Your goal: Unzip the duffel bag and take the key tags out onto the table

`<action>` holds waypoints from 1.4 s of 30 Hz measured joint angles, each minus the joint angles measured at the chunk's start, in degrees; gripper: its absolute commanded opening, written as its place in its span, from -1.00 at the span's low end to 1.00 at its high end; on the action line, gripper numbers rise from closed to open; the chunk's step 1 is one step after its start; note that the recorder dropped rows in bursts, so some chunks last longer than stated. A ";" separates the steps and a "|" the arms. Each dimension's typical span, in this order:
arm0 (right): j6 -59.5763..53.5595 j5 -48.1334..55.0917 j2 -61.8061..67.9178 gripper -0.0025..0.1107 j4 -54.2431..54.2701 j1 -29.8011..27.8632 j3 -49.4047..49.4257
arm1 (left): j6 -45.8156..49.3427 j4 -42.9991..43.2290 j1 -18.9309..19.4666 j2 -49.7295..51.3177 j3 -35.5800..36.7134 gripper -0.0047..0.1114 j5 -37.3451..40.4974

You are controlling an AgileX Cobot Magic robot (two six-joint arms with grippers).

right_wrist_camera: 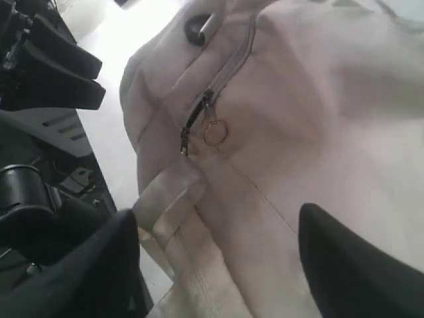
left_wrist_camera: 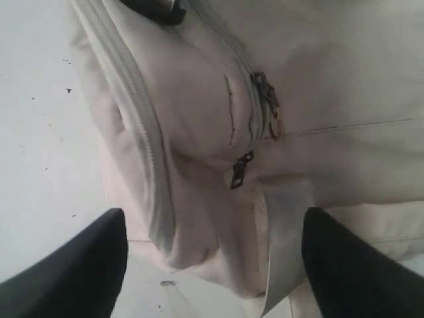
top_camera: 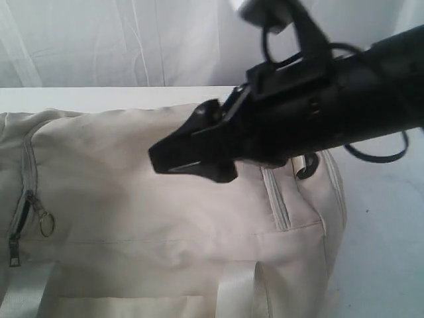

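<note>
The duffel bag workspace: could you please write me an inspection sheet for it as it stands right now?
Surface: white table, bare beside the bag apart from a few dark specks.
Job's things: cream duffel bag lies on the table; its end zip shows only a short dark gap by the ring pull; key tags not seen.
Clutter: nothing seen.
Claws: left claw open over the bag's end; right claw open above the bag; both hold nothing.
Cables: black cable loops off the right arm near the bag's right end.
Surroundings: white curtain behind the table.
</note>
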 measured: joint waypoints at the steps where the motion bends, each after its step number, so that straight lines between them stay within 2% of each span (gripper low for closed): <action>1: -0.49 -1.80 1.65 0.16 0.00 1.79 0.00 | 0.00 -0.04 0.00 0.00 1.28 0.37 -1.46; 6: -3.67 -17.18 12.76 0.16 3.34 12.07 0.00 | 0.00 -0.08 0.00 -0.12 8.13 0.37 -10.21; 13: -5.41 -28.63 19.31 0.16 4.73 19.23 -0.69 | 0.00 -0.08 0.00 -0.12 11.76 0.37 -18.10; 15: -6.02 -31.23 20.87 0.16 4.84 21.17 -1.79 | 0.00 -0.08 0.00 -0.12 12.78 0.29 -19.63; 17: -6.25 -33.91 22.34 0.16 4.84 22.76 -3.19 | 0.00 -0.08 0.00 -0.12 13.63 0.10 -20.35; 24: -6.85 -38.86 26.84 0.16 4.96 27.07 -8.48 | 0.00 -0.18 0.00 -0.12 15.50 -0.91 -21.88; 30: -8.73 -39.61 30.93 0.16 4.96 28.81 -10.55 | 0.79 0.11 0.00 -0.22 16.65 -0.92 -22.80; 37: -8.97 -39.61 34.00 -0.05 4.96 28.94 -10.68 | 1.14 0.47 0.00 -0.22 16.70 -0.92 -22.94; 42: -10.21 -41.15 34.23 -0.06 4.96 28.94 -10.68 | 1.19 0.58 0.00 -0.22 16.70 -0.92 -22.94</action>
